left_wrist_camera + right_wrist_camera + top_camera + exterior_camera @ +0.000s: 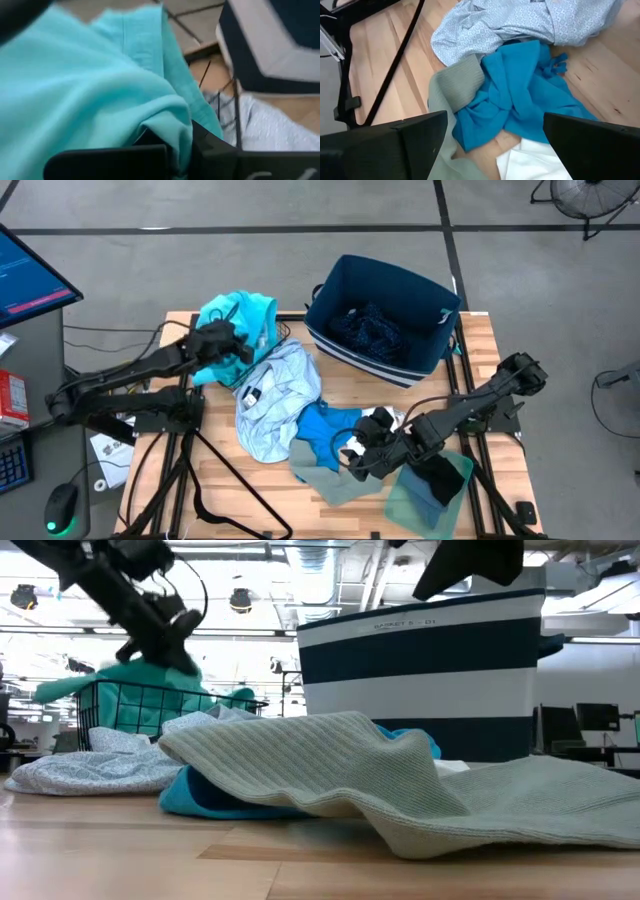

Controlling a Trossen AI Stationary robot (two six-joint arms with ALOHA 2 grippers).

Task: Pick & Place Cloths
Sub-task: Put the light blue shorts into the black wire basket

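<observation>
A turquoise cloth [240, 312] lies heaped in a black wire basket [150, 705] at the far left. My left gripper [238, 350] is down on it and shut on a fold [170, 135]. On the table lie a pale blue-white cloth [275, 395], a bright blue cloth [325, 430], a grey ribbed cloth [335, 480] and a white cloth [530, 160]. My right gripper [360, 448] hangs open and empty above the bright blue cloth [520, 95]. A dark navy patterned cloth [368, 328] lies in the navy bin [420, 290]. A small black cloth [440, 475] lies on the green tray [415, 505]. My left gripper pinches a raised fold of the turquoise cloth [172, 142] between its two fingers [110, 160], coming from above at a slant. How many layers, I cannot tell. The rest of the cloth lies heaped in the wire basket.
The navy bin with white stripes stands at the far middle-right [420, 670]. The translucent green tray lies at the near right. The grey cloth fills the near middle of the low view [330, 770]. Bare wood shows at the near left [220, 470].
</observation>
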